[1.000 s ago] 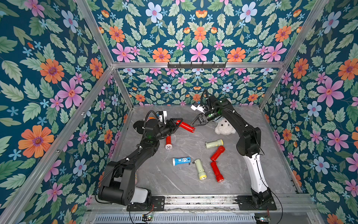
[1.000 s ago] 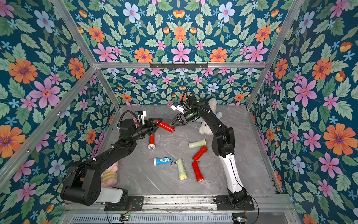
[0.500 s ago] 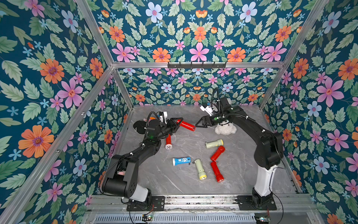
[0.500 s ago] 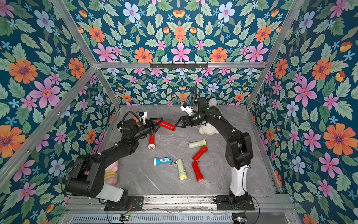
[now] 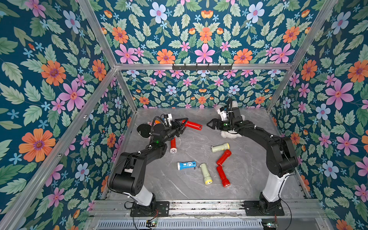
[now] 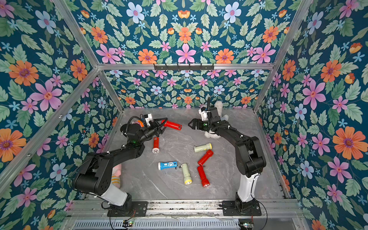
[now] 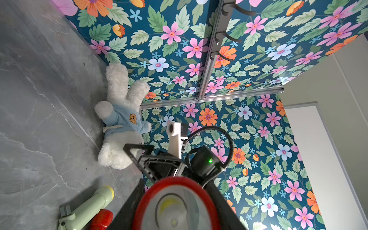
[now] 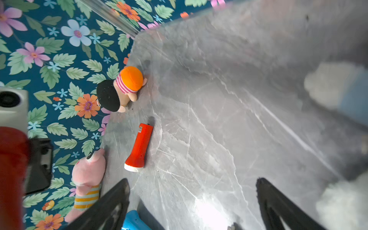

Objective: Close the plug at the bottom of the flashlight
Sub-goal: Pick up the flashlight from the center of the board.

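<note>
Fingers of the left gripper (image 5: 184, 124) clamp narrowly on the head end of the red flashlight (image 5: 192, 125), holding it off the table (image 5: 249, 185) and roughly level, with its tail end pointing across at the right gripper (image 5: 209, 124). That gripper's jaws stand wide and hold nothing, which the right wrist view confirms (image 8: 193, 181). In both top views a short clear gap separates the flashlight's tail from the right fingertips, with only bare marble below it. In the left wrist view the lens (image 7: 175, 205) fills the lower frame, so the tail is hidden there; in the top views the plug is too small to judge. The back wall (image 5: 199, 95) stands near behind both grippers. A white plush rabbit (image 5: 229, 135) lies under the right wrist, against that wall. The loose flashlights (image 5: 206, 174) lie toward the front of the table, well apart from both grippers; the nearest, red with a white head (image 5: 172, 146), lies below the left arm
</note>
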Action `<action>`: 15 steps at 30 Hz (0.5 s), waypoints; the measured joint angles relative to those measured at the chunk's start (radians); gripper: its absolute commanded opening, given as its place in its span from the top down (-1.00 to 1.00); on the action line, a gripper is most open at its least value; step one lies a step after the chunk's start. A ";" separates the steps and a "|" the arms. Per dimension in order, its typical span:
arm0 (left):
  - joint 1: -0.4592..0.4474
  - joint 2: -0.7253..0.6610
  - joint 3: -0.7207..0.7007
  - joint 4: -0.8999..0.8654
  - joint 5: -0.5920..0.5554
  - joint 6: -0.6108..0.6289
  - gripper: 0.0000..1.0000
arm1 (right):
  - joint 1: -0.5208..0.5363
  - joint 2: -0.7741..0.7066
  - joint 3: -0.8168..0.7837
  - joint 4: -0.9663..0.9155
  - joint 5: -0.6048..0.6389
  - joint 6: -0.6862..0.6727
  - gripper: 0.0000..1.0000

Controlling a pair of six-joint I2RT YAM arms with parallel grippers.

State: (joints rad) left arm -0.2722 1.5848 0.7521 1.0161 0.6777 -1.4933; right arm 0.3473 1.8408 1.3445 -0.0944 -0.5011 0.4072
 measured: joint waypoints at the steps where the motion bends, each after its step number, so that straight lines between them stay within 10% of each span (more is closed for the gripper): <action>1: 0.000 0.000 0.000 -0.001 0.000 0.000 0.71 | 0.021 -0.031 -0.026 0.008 0.033 0.003 -0.99; 7: 0.002 0.002 0.017 0.002 -0.003 -0.010 0.69 | 0.181 -0.234 -0.134 0.154 0.353 -0.122 -0.99; 15: 0.001 0.029 0.021 0.013 -0.022 -0.049 0.71 | 0.030 -0.163 -0.216 0.284 0.240 0.082 -0.96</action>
State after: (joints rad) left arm -0.2710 1.6135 0.7731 1.0294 0.6559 -1.5421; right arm 0.3775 1.6775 1.1290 0.1894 -0.2615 0.4896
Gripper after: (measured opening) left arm 0.491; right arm 0.982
